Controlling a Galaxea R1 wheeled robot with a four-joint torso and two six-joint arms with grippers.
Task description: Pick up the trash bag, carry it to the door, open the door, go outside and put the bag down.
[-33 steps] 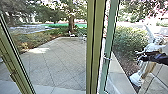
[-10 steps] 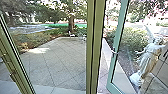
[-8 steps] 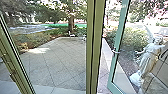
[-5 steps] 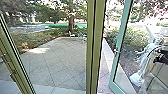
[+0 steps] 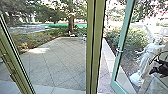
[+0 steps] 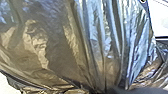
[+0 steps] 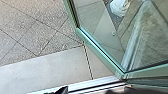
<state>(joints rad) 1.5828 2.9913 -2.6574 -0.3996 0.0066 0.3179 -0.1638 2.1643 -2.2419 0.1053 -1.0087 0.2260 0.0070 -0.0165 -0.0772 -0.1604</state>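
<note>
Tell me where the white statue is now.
The white statue stands on the right of the head view, seen through the green-framed glass door, next to the shrub.

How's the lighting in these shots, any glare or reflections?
Head view: a sunlit patch brightens the paving, background pale beyond the trees; left wrist view: bluish-white shine along the trash bag's folds; right wrist view: pale streaks, likely reflections, across the door's glass.

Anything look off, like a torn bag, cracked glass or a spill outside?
Nothing stands out. The trash bag is creased and gathered, but I see no tear in the part on view. The glass door stands open with no visible crack, and the paving shows no spill. The bag's far side is hidden.
</note>
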